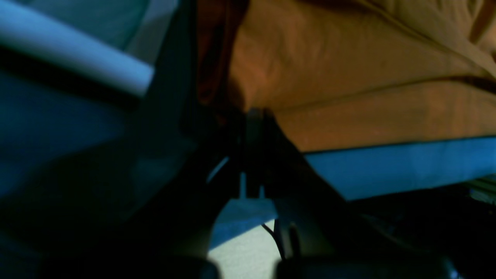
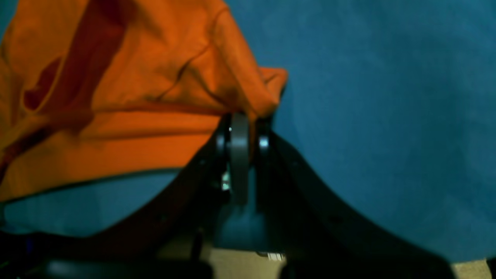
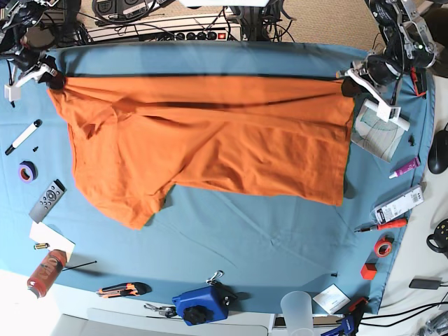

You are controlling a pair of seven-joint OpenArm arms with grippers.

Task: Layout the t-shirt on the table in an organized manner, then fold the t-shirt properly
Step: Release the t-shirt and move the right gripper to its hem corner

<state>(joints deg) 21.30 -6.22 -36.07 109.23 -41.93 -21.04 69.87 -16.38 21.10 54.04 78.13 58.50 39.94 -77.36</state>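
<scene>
Both closed on fabric: left gripper (image 1: pixel 254 116) and right gripper (image 2: pixel 244 128) pinching opposite far corners of the t-shirt (image 3: pixel 210 136), long axis taut between them, rest draped nearward onto the table (image 3: pixel 266 245).

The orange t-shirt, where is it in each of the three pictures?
Left wrist view: the t-shirt fills the upper right, its edge pinched by the left gripper.
Right wrist view: it fills the upper left, a corner clamped in the right gripper.
Base view: it hangs stretched across the upper middle, between the two grippers.
Shared landmark: the table with its teal cloth shows behind the shirt in all three.
</scene>
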